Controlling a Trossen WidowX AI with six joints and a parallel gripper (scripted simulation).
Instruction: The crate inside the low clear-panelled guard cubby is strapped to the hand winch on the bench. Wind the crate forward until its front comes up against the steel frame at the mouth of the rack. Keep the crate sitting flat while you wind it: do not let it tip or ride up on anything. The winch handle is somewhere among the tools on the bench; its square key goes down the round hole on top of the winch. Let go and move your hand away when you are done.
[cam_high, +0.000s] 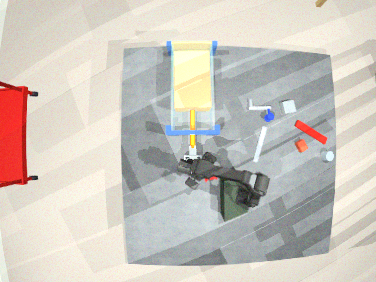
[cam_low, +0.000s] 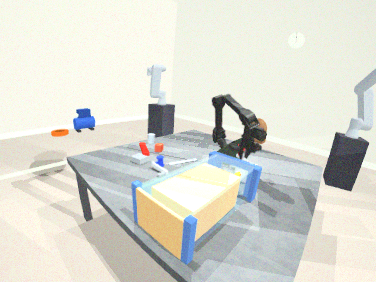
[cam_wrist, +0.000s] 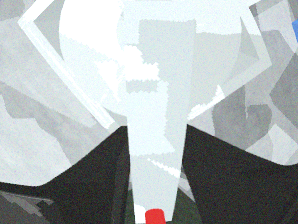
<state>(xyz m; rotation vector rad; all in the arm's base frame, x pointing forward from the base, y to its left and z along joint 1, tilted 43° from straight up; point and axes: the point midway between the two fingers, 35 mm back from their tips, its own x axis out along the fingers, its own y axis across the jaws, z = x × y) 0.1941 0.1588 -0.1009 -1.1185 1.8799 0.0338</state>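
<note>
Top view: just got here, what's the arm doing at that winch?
The arm's gripper is at the winch, fingers shut on the winch handle. The orange strap runs from the winch into the cubby, where the crate sits flat, its front short of the blue frame at the mouth.

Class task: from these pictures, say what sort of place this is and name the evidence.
Probably a robot workshop or test lab: a grey workbench carrying loose tools, a clear-panelled guard cubby with blue corner posts, and spare white robot arms on dark pedestals on the floor.

A matt wood-toned crate (cam_high: 192, 80) sits inside glossy clear panels (cam_high: 215, 85) on a mottled grey stone-like bench (cam_high: 160, 220).
</note>
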